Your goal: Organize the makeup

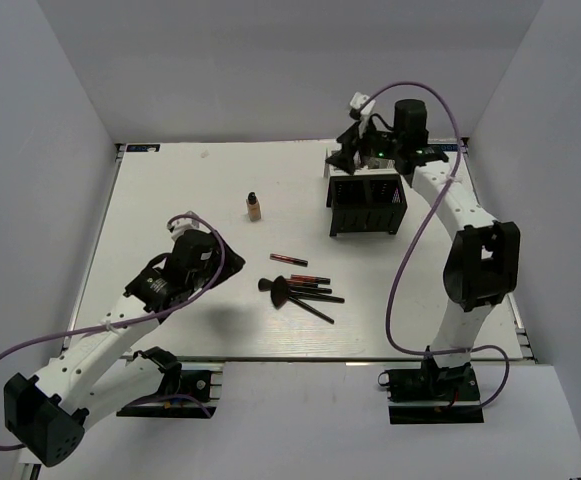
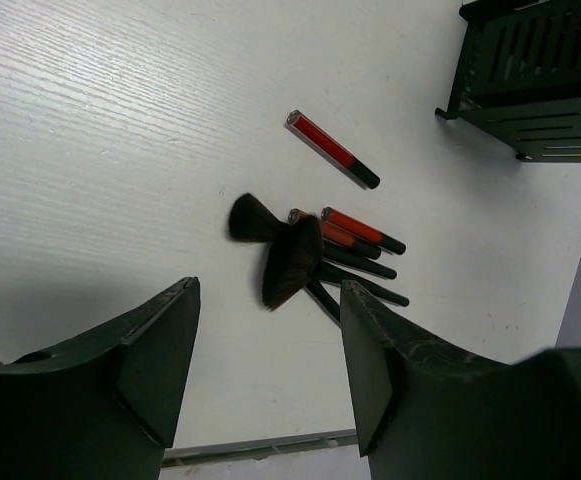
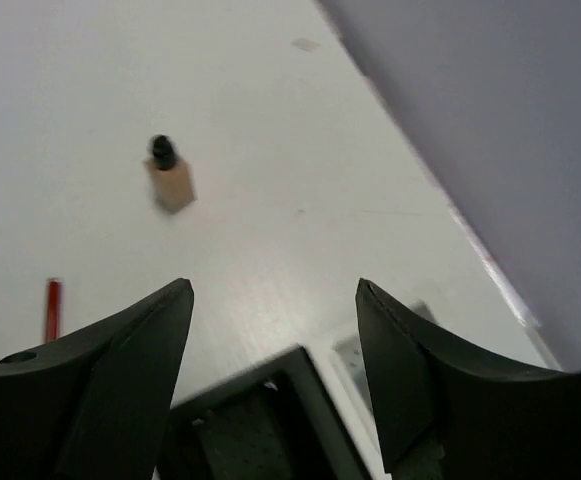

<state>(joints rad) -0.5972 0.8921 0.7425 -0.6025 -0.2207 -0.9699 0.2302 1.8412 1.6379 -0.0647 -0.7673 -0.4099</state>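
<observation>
The left tool [image 1: 222, 252] hangs over the tabletop [image 1: 170, 180] with its jaws wide apart and nothing between them. In its wrist view [image 2: 267, 290] it looks down on the brushes [image 2: 280, 255]. These black brushes [image 1: 278, 290] lie in a heap near the middle of the tabletop, heads to the left and handles fanned to the right. Two red lip gloss tubes lie tight against them [image 2: 360, 230]. A third tube [image 1: 289, 259] lies alone just beyond the heap [image 2: 332, 150]. A tan bottle [image 1: 254, 207] with a dark cap stands upright farther back, well apart from both [image 3: 170, 180]. The right tool [image 1: 344, 160] hovers over the rear left corner of the black box [image 1: 368, 205], likewise spread open and empty [image 3: 275, 285]. The box rim [image 3: 260, 420] shows below it.
</observation>
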